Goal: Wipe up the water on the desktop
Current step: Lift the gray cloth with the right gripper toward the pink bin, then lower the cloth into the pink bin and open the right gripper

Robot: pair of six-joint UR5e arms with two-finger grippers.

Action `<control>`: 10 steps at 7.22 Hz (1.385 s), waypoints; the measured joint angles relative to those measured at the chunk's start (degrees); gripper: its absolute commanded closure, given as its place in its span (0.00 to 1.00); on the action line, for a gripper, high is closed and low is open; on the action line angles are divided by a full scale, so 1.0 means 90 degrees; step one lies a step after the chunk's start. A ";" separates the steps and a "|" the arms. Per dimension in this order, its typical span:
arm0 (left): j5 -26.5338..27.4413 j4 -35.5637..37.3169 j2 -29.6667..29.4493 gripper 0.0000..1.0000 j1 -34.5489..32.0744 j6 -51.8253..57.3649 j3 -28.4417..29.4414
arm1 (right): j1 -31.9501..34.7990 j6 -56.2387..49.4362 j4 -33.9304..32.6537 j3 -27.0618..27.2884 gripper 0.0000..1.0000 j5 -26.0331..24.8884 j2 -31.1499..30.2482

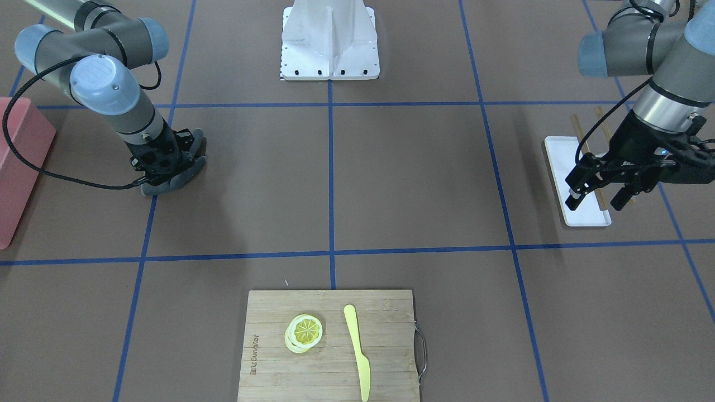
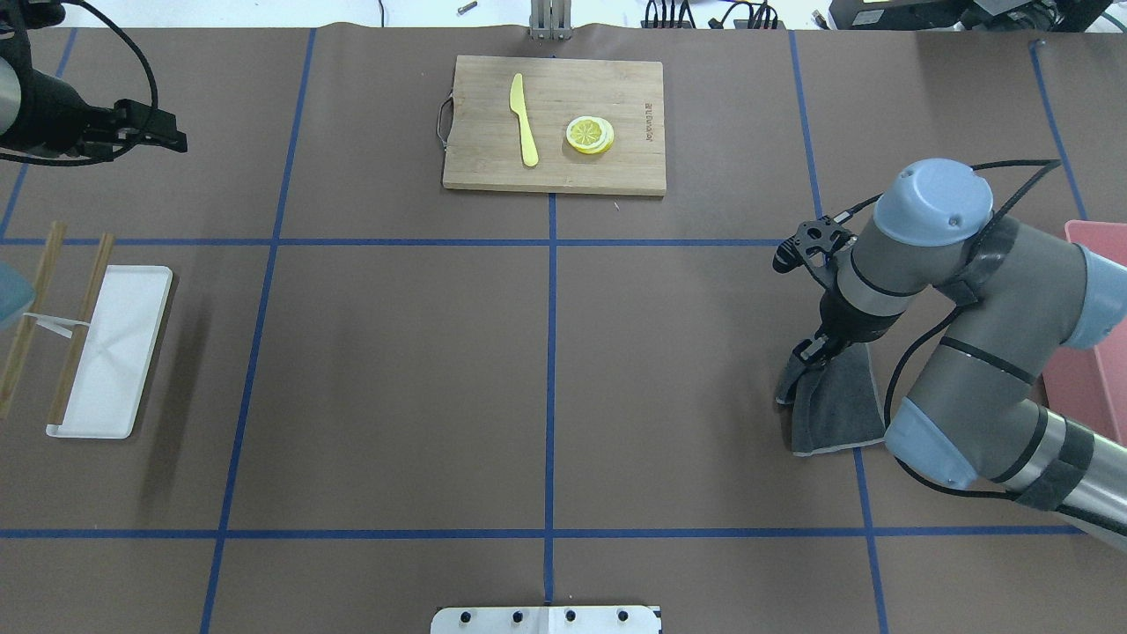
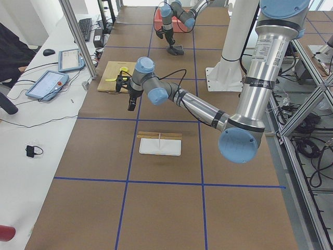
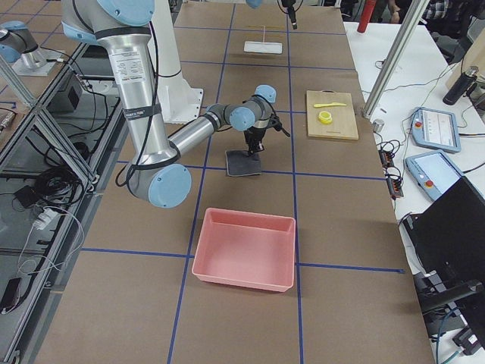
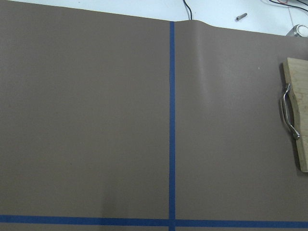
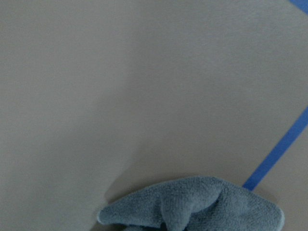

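Step in hand: by my reading, a wiping stroke, with the grey microfibre cloth [image 2: 836,407] dragged over the desktop [image 2: 396,352].
Right gripper: the right gripper [image 1: 167,170] has its jaws closed on a raised fold of the cloth, and the rest trails flat on the surface.
Cloth position: well apart from the bamboo cutting board [image 2: 553,123], on the robot's side of it and off toward the robot's right; one edge lies on a blue tape line [image 2: 863,493].
Water: no wet patch can be made out on the matte brown surface, so the spill's place is uncertain. It probably lies near the cloth.
Doing it well: press down lightly and evenly so the pile meets the surface. Pull so that the loose part follows flat, not bunched. Overlap the passes, and sweep away from the board so that nothing wet reaches it.
Risk: the wrist camera shows the cloth humped under the fingers, and a hump that rides up wipes little.
Right arm pose: elbow folded back on the side away from the board, wrist turned steeply down, tool nearly upright over the cloth.
Left gripper: the left gripper [image 1: 596,200] hangs with jaws spread and empty over bare table, far to the board's other side. It is best left idle there.
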 measured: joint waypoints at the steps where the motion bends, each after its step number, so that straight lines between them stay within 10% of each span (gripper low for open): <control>1: 0.0000 0.0000 -0.0002 0.02 0.0000 0.0000 0.0001 | 0.0365 -0.0344 -0.0030 -0.0087 1.00 0.0148 -0.0019; 6: 0.0000 0.0002 0.0045 0.02 -0.0014 -0.0023 -0.0068 | 0.2989 -0.0959 -0.0211 0.0623 1.00 0.1339 -0.0027; 10: 0.0026 0.0012 0.0626 0.02 -0.0133 0.0029 -0.0344 | 0.4687 -0.2080 -0.2084 0.1202 1.00 0.1475 -0.0764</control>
